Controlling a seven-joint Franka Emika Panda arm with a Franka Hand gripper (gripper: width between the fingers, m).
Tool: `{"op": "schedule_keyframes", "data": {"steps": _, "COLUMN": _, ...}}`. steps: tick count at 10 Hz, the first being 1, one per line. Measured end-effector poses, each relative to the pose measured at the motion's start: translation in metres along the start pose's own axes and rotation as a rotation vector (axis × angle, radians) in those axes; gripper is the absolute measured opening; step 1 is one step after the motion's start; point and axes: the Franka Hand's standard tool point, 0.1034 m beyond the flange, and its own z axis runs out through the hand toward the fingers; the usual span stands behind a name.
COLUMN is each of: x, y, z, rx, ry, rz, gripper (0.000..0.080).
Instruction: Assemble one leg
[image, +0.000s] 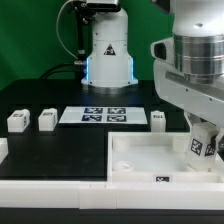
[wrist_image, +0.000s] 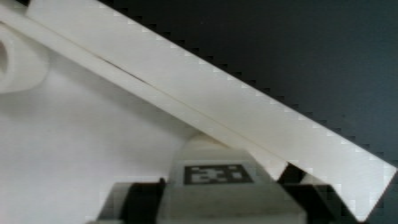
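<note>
Gripping one leg (image: 204, 148) in your hand (image: 203, 143), you're at the four o'clock corner of the tray (image: 140, 158); seating it in a socket looks not yet done.

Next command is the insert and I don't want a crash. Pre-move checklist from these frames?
1. Grasp: the gripper is shut on the leg, fingers on both sides: ok.
2. Held leg lined up with a corner socket: cannot tell. It is at the wall of the white tray part, and the one socket in the wrist view lies apart from it.
3. Held leg upright: roughly ok in the exterior view.
4. The three loose legs are clear of the arm: ok.
5. The marker board is uncovered: ok.
</note>
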Motion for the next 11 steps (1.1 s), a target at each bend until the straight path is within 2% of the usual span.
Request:
{"op": "schedule_keyframes", "data": {"steps": 1, "x": 0.000, "y": 0.000, "z": 0.000, "rx": 0.000, "ry": 0.000, "rz": -0.041, "gripper": 0.0372}}
{"op": "schedule_keyframes", "data": {"steps": 2, "x": -0.001, "y": 0.000, "z": 0.000, "rx": 0.000, "ry": 0.000, "rz": -0.042, "gripper": 0.0509}}
{"op": "schedule_keyframes", "data": {"steps": 3, "x": -0.002, "y": -0.001, "z": -0.001, "rx": -0.006, "ry": -0.004, "rz": -0.116, "gripper": 0.0509}}
{"op": "schedule_keyframes", "data": {"steps": 4, "x": 0.001, "y": 0.000, "z": -0.004, "rx": -0.006, "ry": -0.004, "rz": -0.318, "gripper": 0.0623}}
{"op": "schedule_keyframes", "data": {"steps": 7, "x": 0.008, "y": 0.003, "z": -0.005, "rx": -0.005, "ry": -0.005, "rz": -0.821, "gripper": 0.0648}}
{"op": "schedule_keyframes", "data": {"steps": 11, "x": 0.005, "y": 0.007, "z": -0.004, "rx": -0.008, "ry": -0.008, "rz": -1.238, "gripper": 0.0649}}
